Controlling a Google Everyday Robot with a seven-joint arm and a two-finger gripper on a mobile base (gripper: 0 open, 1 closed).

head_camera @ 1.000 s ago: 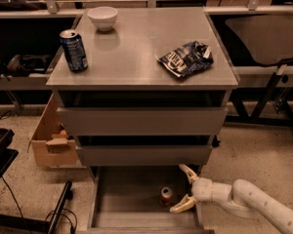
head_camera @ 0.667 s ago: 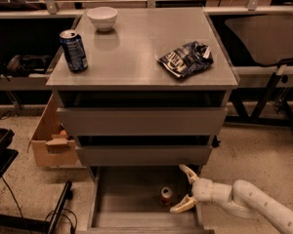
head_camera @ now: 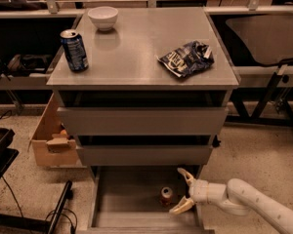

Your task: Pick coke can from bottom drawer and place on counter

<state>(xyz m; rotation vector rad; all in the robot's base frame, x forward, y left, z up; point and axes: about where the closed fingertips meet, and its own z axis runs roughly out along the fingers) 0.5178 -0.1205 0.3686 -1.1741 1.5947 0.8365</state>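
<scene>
The coke can point(head_camera: 166, 194) stands upright on the floor of the bottom drawer point(head_camera: 122, 199), toward its right side. At 3 o'clock from it is the gripper point(head_camera: 178, 191), fingers point(head_camera: 185, 176) spread wide, just beside the can but not yet around it. I think the arm should advance toward 9 o'clock until the can sits between the fingers, close, then pull out from under the middle drawer point(head_camera: 144, 155) before rising to the counter point(head_camera: 136, 52) at 12 o'clock.
</scene>
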